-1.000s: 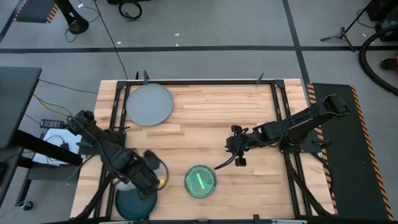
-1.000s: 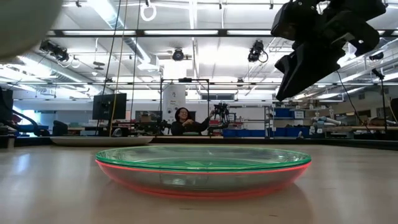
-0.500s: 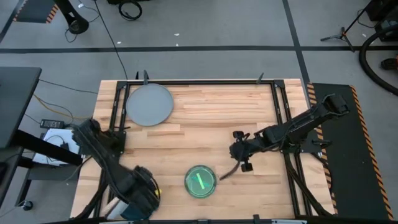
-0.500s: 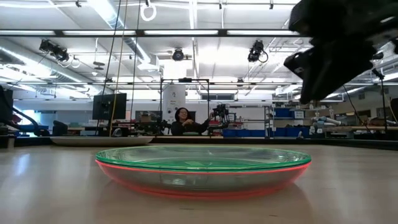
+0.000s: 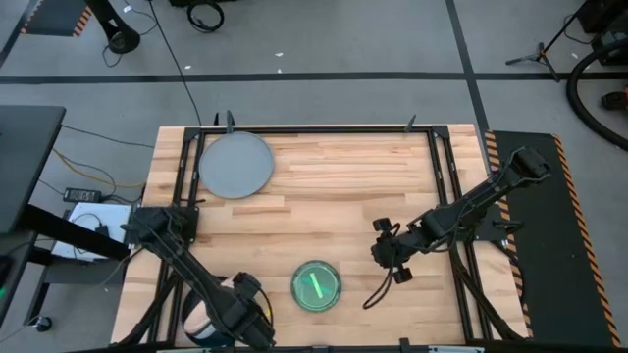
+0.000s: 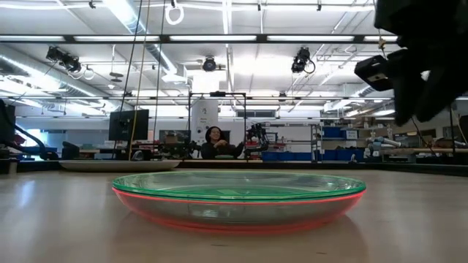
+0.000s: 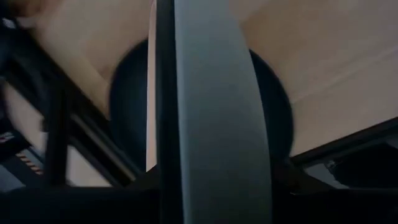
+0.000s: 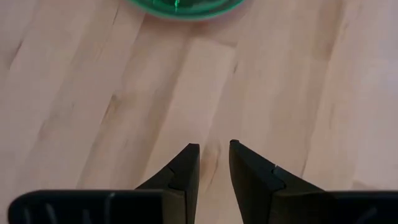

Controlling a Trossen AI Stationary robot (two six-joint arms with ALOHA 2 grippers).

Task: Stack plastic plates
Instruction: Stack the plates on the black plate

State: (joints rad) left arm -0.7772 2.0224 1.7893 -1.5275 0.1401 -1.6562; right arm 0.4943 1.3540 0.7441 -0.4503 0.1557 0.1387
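Several plates show from above on the plank bench point(image 5: 334, 186), matte grey plate point(image 5: 235, 164) far-left, glossy translucent teal-on-red stack point(image 5: 316, 285) near-centre; low view shows shallow rims; left end effector point(image 5: 245, 312), near edge, grips dark plate point(image 7: 217, 124); right end effector point(image 8: 214, 163) narrow, empty.

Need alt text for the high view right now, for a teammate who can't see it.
Overhead view of a wooden table: a translucent teal plate on a red one sits near the front edge, a large grey plate at the far left. The left gripper is at the front-left corner over dark plates; the right gripper hovers right of the teal plate.
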